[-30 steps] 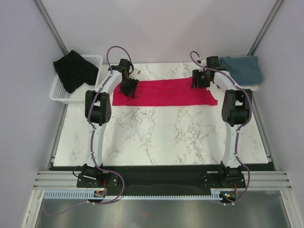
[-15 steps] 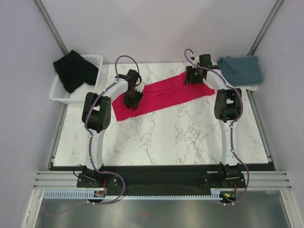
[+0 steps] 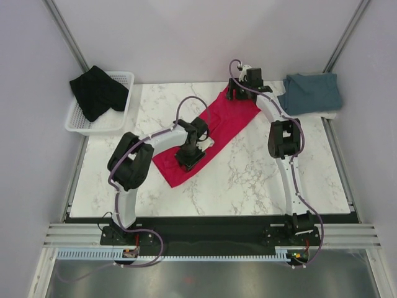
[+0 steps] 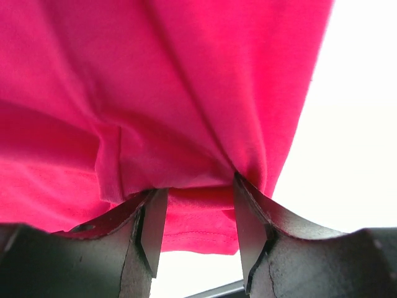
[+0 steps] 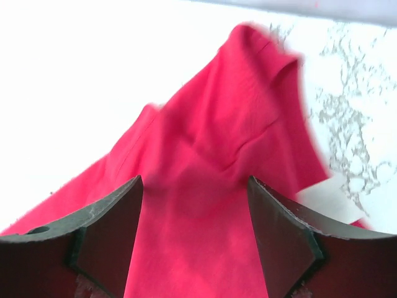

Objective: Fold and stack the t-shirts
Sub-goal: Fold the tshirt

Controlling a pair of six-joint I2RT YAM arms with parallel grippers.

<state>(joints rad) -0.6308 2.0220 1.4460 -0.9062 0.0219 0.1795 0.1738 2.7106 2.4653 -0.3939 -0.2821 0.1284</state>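
Clamps left fingers [image 4: 149, 230] on a bunched edge of the crimson red t-shirt [image 3: 217, 127] lying diagonally across the marble tabletop [image 3: 260, 180], probably to turn it for folding, with right fingers [image 5: 105, 236] spread apart over its far end.

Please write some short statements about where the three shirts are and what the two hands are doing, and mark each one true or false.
1. The left hand pinches a fold of the red shirt. True.
2. The black shirt lies flat on the table. False: it is draped over the white basket.
3. The blue-grey shirt sits at the far right edge of the table. True.
4. The red shirt is stacked on the blue-grey shirt. False: they lie apart, and the red one lies slantwise across the table.
5. The right hand is shut tight. False: its fingers stand wide apart over the red shirt's far end.
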